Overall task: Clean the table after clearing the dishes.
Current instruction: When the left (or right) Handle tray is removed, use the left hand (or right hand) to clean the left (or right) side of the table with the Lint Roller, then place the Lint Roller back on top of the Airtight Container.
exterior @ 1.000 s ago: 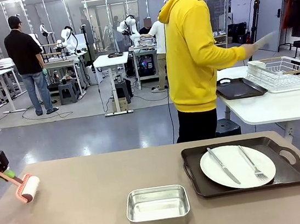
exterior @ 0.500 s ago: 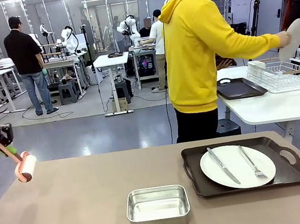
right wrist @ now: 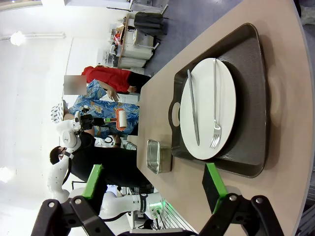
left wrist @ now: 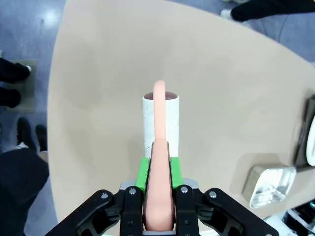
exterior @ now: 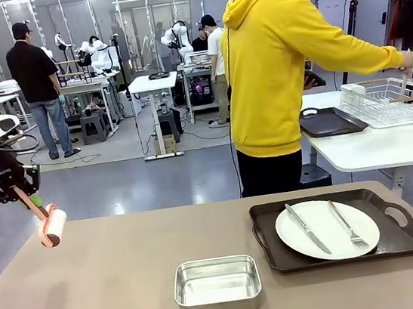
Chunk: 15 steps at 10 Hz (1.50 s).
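Widest of all, the table [exterior: 117, 288]: tan, matte, bare across its left half, probably kept open so that rolling can start there.

Beyond its far edge, a person [exterior: 272, 77] in a yellow hoodie. Turned toward a white side table [exterior: 373, 149] at far right, one hand [exterior: 406, 61] out over the wire rack [exterior: 390, 100], probably busy with the clearing. On that side table too, just left of the rack, a dark tray [exterior: 328, 122], its load too small to tell.

On the near right of the big table, a brown tray [exterior: 265, 227] with a handle at each end, carrying one white plate [exterior: 327, 228]. On the plate, a knife [exterior: 305, 228] and a fork [exterior: 345, 226], side by side and apart. By judgement, clearing only partly done, so no wiping due on that side yet.

Near centre, just left of the brown tray and not touching it, a steel pan [exterior: 217, 284], empty.

At far left, over the table's far edge and apparently off the surface, a lint roller [exterior: 53, 226] with its white drum lowest. Pink handle clenched between the green pads of the left gripper [left wrist: 158, 167], held clear and slanted, seemingly until the dishes go.

At the near right end, the right gripper [right wrist: 153, 183]: released, pads wide apart, looking along the brown tray and plate, perhaps poised for that tray.
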{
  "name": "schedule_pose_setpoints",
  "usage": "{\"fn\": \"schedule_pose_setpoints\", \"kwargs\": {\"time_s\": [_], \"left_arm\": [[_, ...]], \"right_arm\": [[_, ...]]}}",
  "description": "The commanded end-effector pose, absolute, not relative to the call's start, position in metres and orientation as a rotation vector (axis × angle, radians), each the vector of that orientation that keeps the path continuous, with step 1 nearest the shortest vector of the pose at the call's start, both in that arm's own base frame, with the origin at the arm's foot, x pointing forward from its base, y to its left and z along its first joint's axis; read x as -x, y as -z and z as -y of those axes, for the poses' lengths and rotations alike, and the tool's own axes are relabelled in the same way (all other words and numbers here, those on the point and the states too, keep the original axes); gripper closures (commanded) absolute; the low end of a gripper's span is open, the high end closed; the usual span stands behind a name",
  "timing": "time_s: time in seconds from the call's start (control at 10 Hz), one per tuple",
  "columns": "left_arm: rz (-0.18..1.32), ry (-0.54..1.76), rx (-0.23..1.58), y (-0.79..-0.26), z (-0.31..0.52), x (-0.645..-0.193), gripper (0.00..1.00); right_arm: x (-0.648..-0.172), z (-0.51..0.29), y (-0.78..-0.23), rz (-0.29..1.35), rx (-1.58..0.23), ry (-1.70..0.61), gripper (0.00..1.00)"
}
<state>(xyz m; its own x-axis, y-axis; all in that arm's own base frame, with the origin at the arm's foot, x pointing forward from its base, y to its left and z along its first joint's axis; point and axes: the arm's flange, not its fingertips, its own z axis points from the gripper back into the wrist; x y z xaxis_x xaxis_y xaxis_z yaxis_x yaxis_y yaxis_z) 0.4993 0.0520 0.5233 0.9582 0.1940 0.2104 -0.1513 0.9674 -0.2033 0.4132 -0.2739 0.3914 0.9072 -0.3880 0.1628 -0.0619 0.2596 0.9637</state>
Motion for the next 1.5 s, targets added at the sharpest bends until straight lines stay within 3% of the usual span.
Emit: {"fn": "schedule_pose_setpoints", "kwargs": {"time_s": [0.0, 1.4], "left_arm": [[0.234, -0.192, 0.186, -0.5266, -0.0607, -0.4985, 0.79], [0.232, -0.191, 0.189, -0.5230, -0.0604, -0.4985, 0.79]], "right_arm": [[-0.4116, 0.2733, -0.3950, 0.411, -1.304, 0.222, 0.00], [-0.4116, 0.2733, -0.3950, 0.411, -1.304, 0.222, 0.00]]}}
